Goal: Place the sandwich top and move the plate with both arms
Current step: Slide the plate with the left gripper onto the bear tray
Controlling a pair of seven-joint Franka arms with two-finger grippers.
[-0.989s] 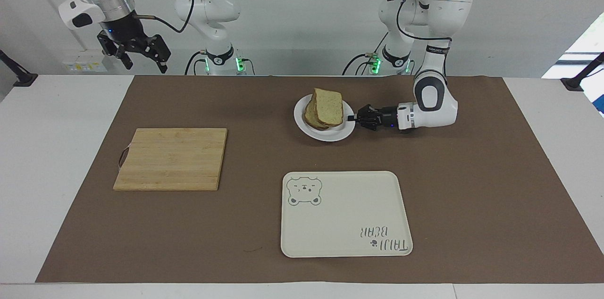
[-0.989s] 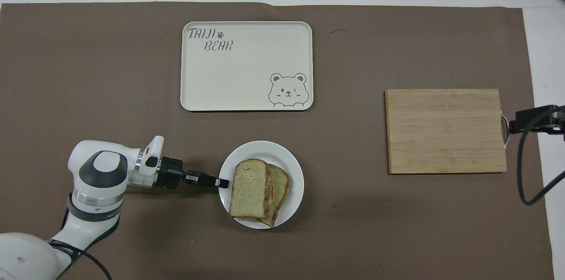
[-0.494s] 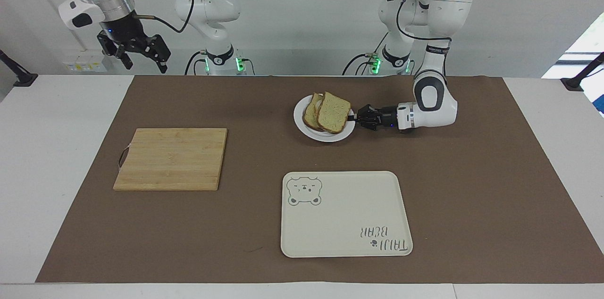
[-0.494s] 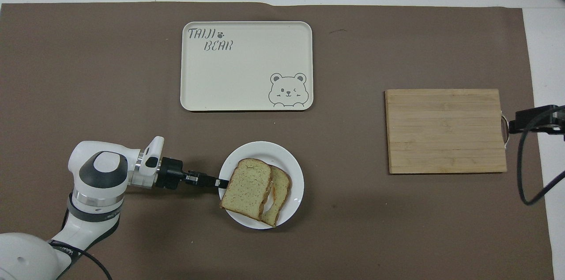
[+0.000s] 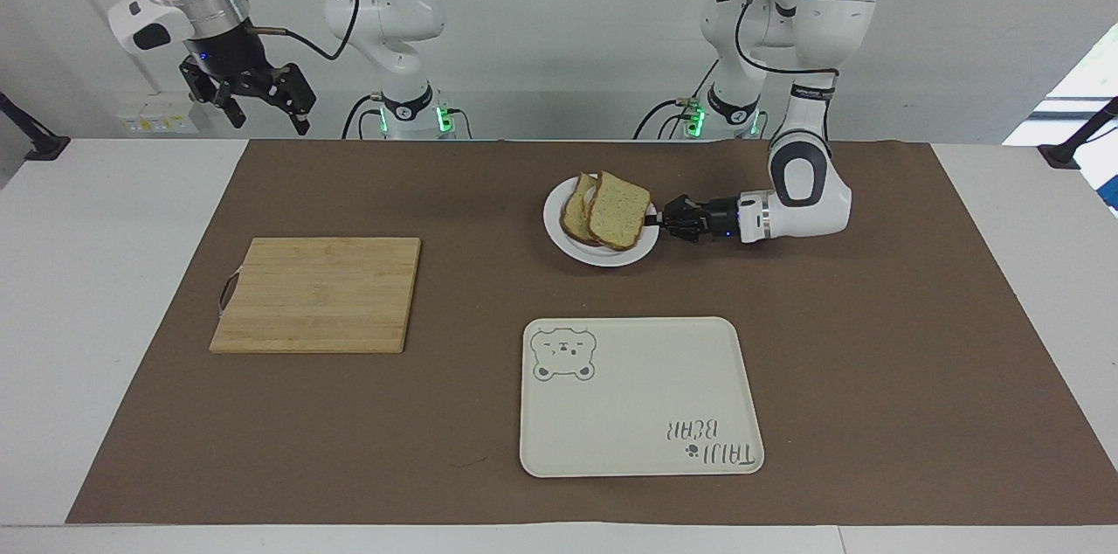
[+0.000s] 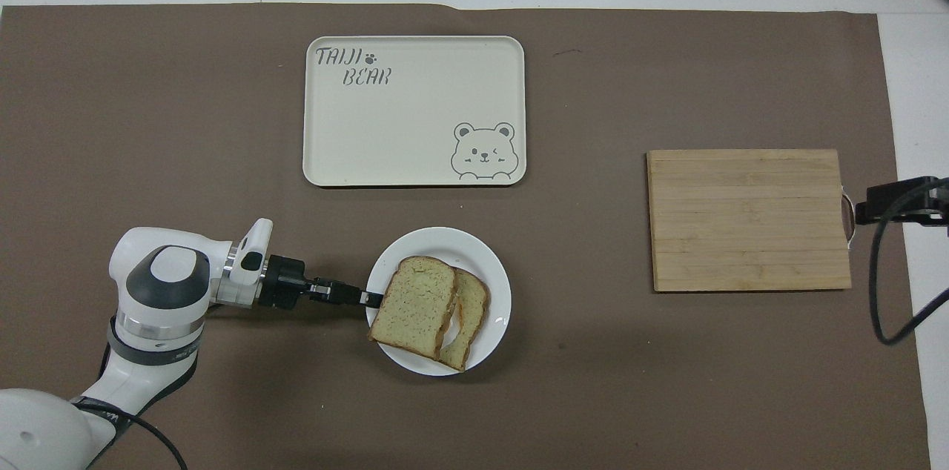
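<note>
The small white plate (image 5: 568, 241) (image 6: 485, 262) hangs just above the brown mat with its shadow under it, nearer to the robots than the tray. On it the sandwich top (image 5: 620, 210) (image 6: 414, 306), a plain speckled slice, lies askew over a second slice (image 5: 576, 213) (image 6: 471, 310). The top overhangs the rim on the left arm's side. My left gripper (image 5: 653, 220) (image 6: 372, 299) reaches in low and level, shut on the plate's rim just under that overhang. My right gripper (image 5: 271, 122) waits open, high over the table's edge at the right arm's end.
A wooden cutting board (image 5: 319, 294) (image 6: 749, 219) lies toward the right arm's end. The cream bear tray (image 5: 638, 397) (image 6: 415, 110) lies farther from the robots than the plate, with nothing on it. The brown mat (image 5: 873, 344) covers most of the table.
The top slice has dropped from leaning steeply to lying flatter and slid toward my left gripper. The plate has shifted a little away from the robots with that gripper. The right arm barely moved.
</note>
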